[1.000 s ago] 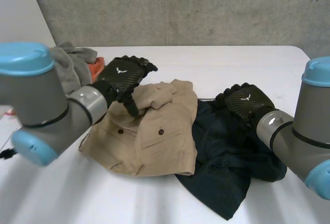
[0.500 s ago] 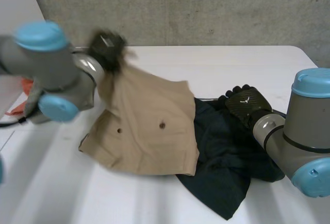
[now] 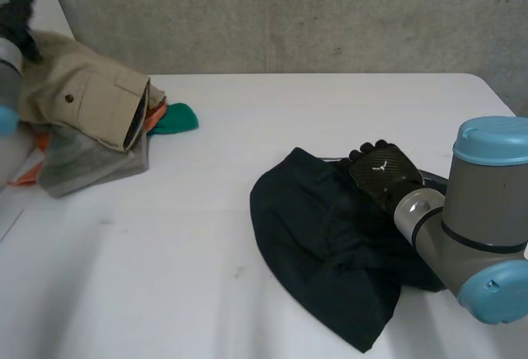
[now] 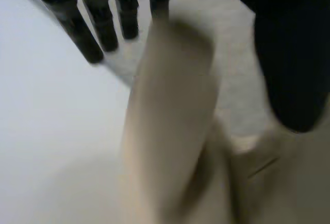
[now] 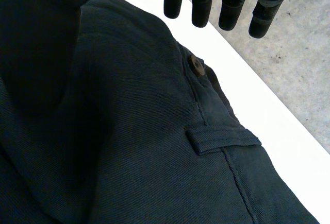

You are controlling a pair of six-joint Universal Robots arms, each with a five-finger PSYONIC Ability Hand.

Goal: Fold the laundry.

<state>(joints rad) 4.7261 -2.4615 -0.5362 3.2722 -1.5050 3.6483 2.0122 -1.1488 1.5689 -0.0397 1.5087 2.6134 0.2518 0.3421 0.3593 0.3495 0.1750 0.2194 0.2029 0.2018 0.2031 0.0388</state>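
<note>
The tan shorts (image 3: 82,95) lie draped over the heap of clothes at the table's far left. My left hand (image 3: 15,4) hovers just past their far edge. In the left wrist view its fingers (image 4: 100,26) are straight and stand apart from the thumb, with the tan cloth (image 4: 170,131) running loose below them. A dark navy garment (image 3: 330,243) lies rumpled at the right of the table. My right hand (image 3: 381,173) rests flat on its far right part. In the right wrist view its straight fingers (image 5: 232,2) reach past the waistband button (image 5: 196,64).
Under the tan shorts sit a grey garment (image 3: 91,161), an orange piece (image 3: 153,113) and a green cloth (image 3: 175,118). The white table (image 3: 165,276) ends at a concrete wall behind.
My left hand swept the tan shorts off the dark garment up and to the far left, onto the heap, and its fingers have straightened. The right hand stayed on the navy garment.
</note>
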